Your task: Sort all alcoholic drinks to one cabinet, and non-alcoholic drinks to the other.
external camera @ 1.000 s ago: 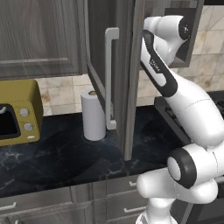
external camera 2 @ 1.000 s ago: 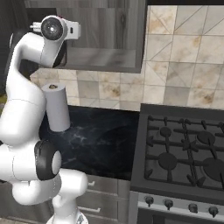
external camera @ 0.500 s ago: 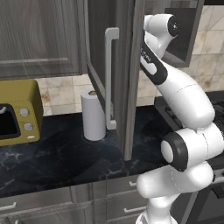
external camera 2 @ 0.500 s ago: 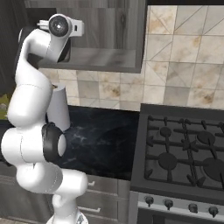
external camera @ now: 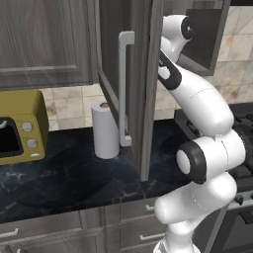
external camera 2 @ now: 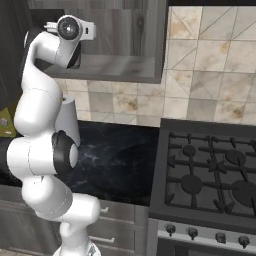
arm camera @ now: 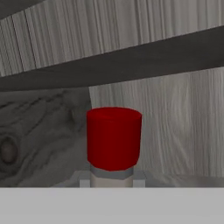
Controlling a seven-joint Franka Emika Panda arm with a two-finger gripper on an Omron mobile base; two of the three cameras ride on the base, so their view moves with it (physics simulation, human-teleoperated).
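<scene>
A red-capped bottle [arm camera: 113, 138] with a pale grey neck stands upright in the hand view, in front of grey wood-grain cabinet walls and under a dark shelf edge. My gripper [arm camera: 111, 181] is shut on the bottle's neck just below the cap; the bottle's body is hidden. In the base views my arm reaches up, and its wrist [external camera: 177, 30] [external camera 2: 70, 31] is at the opening of the upper cabinet [external camera 2: 115, 65]. The non-alcoholic drinks are out of view.
The open cabinet door [external camera: 141, 84] with its long handle [external camera: 123, 89] hangs just left of my arm. On the dark counter stand a paper towel roll [external camera: 105, 129] and a yellow microwave [external camera: 20, 126]. A gas stove [external camera 2: 210, 175] lies to the right.
The arm has folded more upright and its wrist has swung closer to the cabinet opening. The gripper has stayed shut.
</scene>
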